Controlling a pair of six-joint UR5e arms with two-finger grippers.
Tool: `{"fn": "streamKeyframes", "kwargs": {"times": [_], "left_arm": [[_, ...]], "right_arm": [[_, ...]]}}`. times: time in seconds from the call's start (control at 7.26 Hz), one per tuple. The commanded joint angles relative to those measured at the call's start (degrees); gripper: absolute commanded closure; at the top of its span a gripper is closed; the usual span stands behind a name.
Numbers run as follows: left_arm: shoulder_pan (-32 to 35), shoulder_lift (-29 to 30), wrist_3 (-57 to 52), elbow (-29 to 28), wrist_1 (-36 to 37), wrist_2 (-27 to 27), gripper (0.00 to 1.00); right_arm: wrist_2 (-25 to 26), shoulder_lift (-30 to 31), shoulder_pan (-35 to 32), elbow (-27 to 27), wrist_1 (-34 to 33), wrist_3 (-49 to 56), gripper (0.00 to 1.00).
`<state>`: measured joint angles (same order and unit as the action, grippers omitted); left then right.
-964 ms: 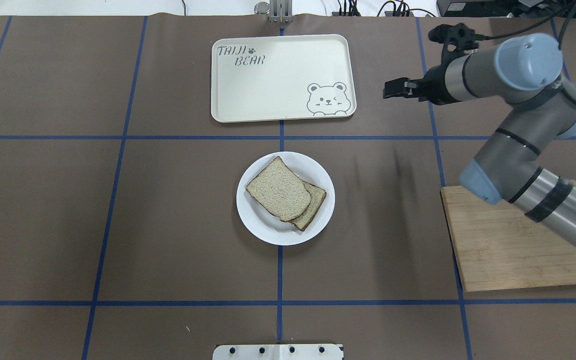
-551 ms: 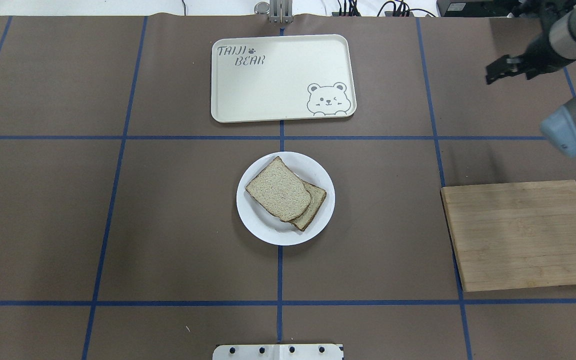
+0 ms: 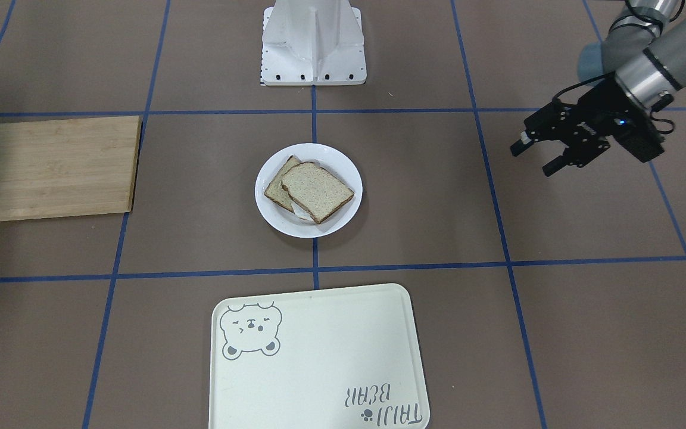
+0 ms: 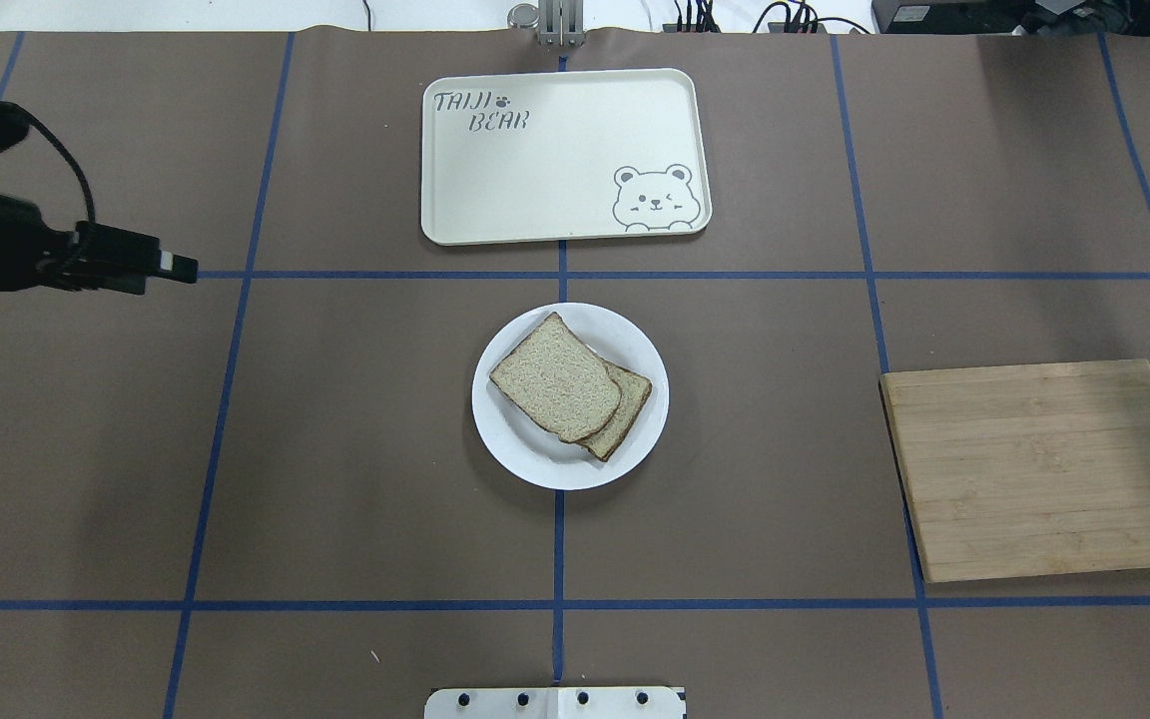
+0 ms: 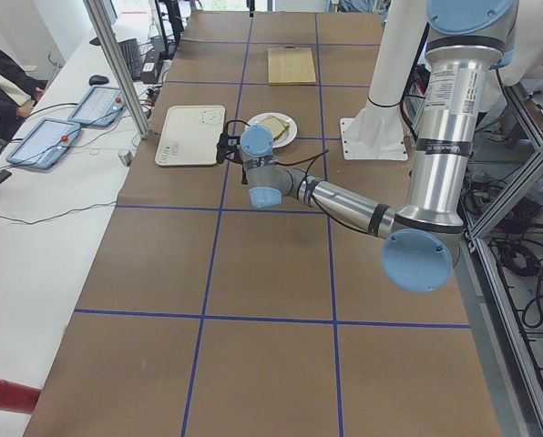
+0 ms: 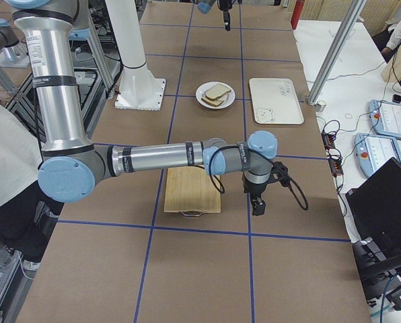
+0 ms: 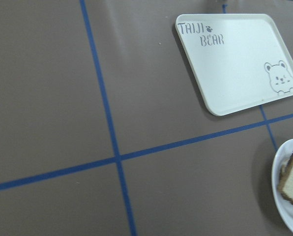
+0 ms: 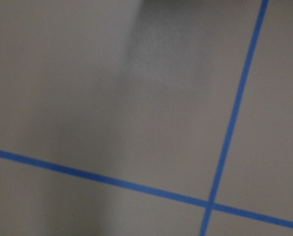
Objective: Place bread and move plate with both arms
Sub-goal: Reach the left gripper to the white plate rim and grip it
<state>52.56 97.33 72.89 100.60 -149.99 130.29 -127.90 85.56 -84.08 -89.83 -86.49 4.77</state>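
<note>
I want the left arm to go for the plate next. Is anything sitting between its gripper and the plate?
Nothing visible. Between the left gripper and the plate lies only bare table with blue tape lines. The tray sits off that line, on the operators' side.

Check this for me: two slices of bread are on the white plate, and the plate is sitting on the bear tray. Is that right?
Not quite. The two slices of bread are on the white plate, but the plate sits on the brown table, apart from the bear tray. The overhead view shows the gap between them.
</note>
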Motion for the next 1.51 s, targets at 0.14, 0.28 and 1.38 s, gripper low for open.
{"fn": "streamKeyframes", "kwargs": {"times": [0.14,0.28,1.38], "left_arm": [[-19.1,7.2,13.0,-3.5,-2.8,-20.0,0.02],[-22.3,7.1,14.8,-4.6,-6.2,-23.9,0.04],[-30.6,15.9,20.3,-15.5,-10.3,-32.4,0.49]], "right_arm": [[-0.1,6.9,-5.7,-1.8,0.1,2.2,0.0],[-0.9,6.6,-5.7,-1.8,-0.4,2.2,0.0],[-1.7,5.7,-5.7,-1.8,-0.5,2.1,0.0]]}}
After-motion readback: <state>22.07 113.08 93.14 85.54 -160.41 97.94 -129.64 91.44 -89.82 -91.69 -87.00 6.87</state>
